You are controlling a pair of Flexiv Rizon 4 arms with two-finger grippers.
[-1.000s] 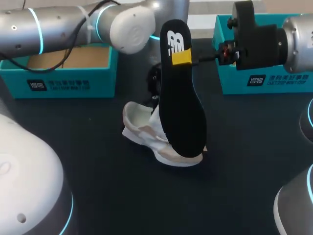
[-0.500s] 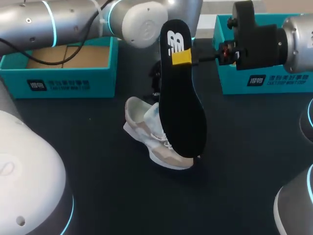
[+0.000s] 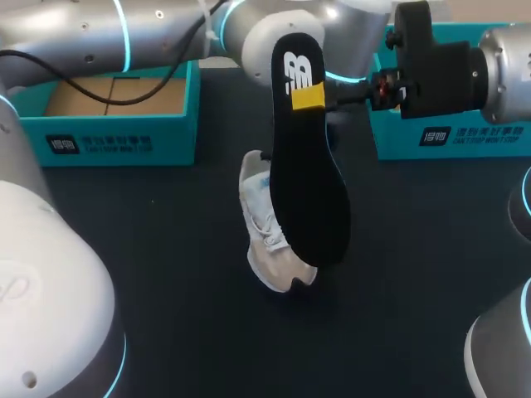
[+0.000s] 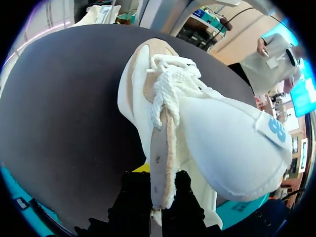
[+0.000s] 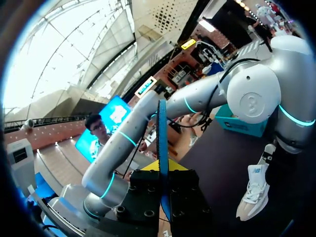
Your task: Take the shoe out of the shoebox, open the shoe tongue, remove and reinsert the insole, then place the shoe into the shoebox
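Observation:
In the head view a white and beige shoe (image 3: 270,240) stands on the dark table (image 3: 166,290), toe toward the front edge. My left gripper (image 4: 159,197) is shut on the shoe's beige collar edge (image 4: 159,163), beside the white laces (image 4: 170,84) and the puffy tongue (image 4: 232,148). In the head view the insole hides that gripper. The black insole (image 3: 309,182) hangs upright over the shoe, pinched near its heel end by my right gripper (image 3: 309,98). In the right wrist view the insole (image 5: 162,133) shows edge-on between the shut fingers of that gripper (image 5: 163,182), with the shoe (image 5: 254,192) below.
An open teal shoebox (image 3: 116,120) with a brown inside stands at the back left. A second teal box part (image 3: 448,137) sits at the back right, behind my right arm (image 3: 465,70). My left arm (image 3: 166,33) spans the back of the table.
My left arm has swung to the right and turned the shoe, so its toe now points toward the front. The right arm and the insole have stayed still.

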